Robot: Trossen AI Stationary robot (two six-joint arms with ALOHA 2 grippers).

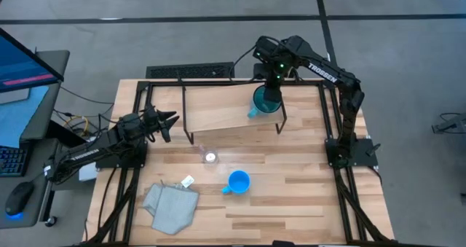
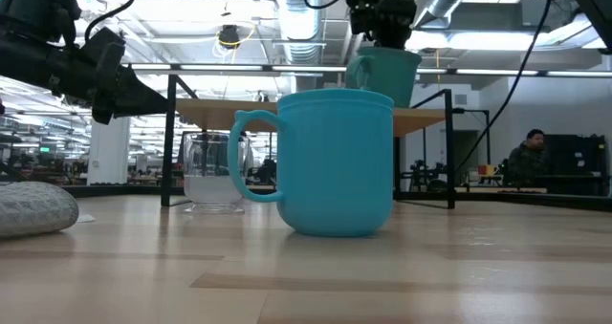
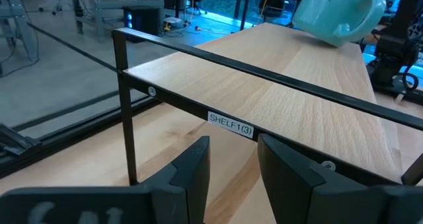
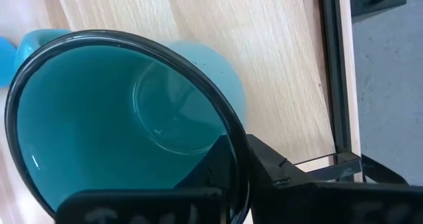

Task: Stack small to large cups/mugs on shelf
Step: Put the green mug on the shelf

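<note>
Grey floor surrounds a light-wood desk framed with black rails; a monitor and keyboard sit off its left edge. Toward the back of the desk stands the shelf, a light-wood board on thin black wire legs, labelled SHELF1(3) on its front rail in the left wrist view. Right claw is over the right end of the shelf, closed on the rim of the teal mug: the right wrist view shows one finger inside the mug and one outside, wall pinched between them. In the left wrist view the teal mug looks tilted over the far end of the board; whether its base touches the board cannot be told. In the low view the teal mug shows at shelf height, hanging from the claw above. Blue mug stands upright on the desk in front of the shelf, handle pointing to the left arm's side; it fills the middle of the low view. Clear glass cup stands upright on the desk between the shelf and the blue mug, apart from both. Grey cloth lies crumpled near the front left, a small white tag just beside it. Left claw hovers near the shelf's left end, fingers parted, holding nothing.
</note>
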